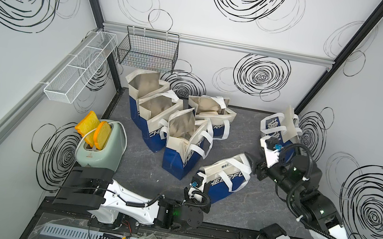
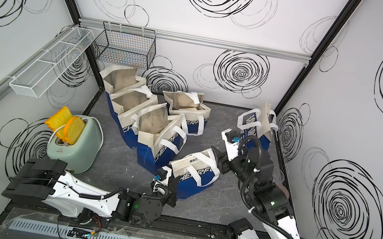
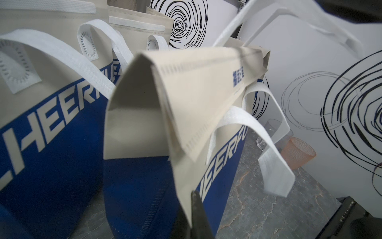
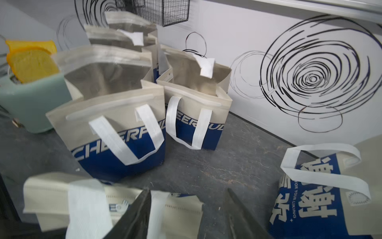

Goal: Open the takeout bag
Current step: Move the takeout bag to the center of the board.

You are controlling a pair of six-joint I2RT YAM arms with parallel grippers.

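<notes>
**Fig.** The takeout bag [image 1: 223, 181] stands near the front edge of the worktop [image 1: 241, 134], roughly midway along it. Its beige folded top [image 3: 186, 87] lies flat and sealed, so the opening is judged not yet begun.

The left end effector [image 3: 195, 203] is closed on a beige edge of that top at the bag's near end. This probably anchors the bag so that a pull from the far end parts the seal instead of dragging the bag.

The right end effector [image 4: 186, 198] sits at the opposite end, jaws partly apart and straddling the end of the fold, with a gap visible beside one finger. It appears placed to take hold there.

Four open bags [image 1: 157, 109] cluster toward the back left, and a second closed bag [image 1: 279, 127] leans in the back right corner. A toaster [image 1: 100, 146] occupies the left edge, well apart from the task's bag.
</notes>
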